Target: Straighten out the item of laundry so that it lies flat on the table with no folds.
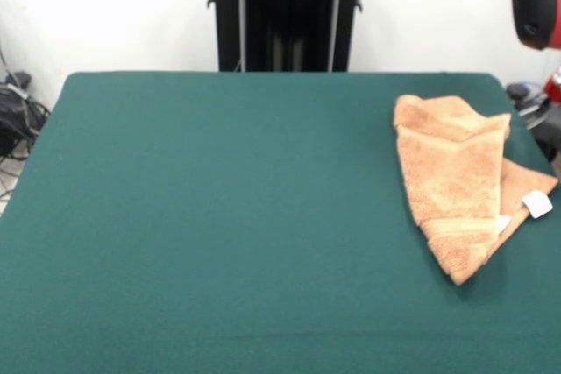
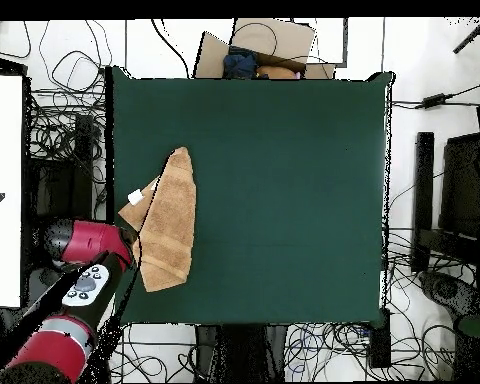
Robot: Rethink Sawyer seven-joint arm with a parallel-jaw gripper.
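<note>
Mostly the green tabletop point(image 1: 219, 216) is lying bare. At its right edge in the front view, toward the far right corner, the towel point(image 1: 451, 181) is sitting folded over itself, a lower layer poking out at the edge of the tabletop with the small white tag point(image 1: 536, 203). Being soft, light terry, it is likely to drape and drag; a free corner looks the best hold. The red arm point(image 2: 79, 255) is hanging just off that edge; whether its jaws are wide or narrow, I cannot tell.
</note>
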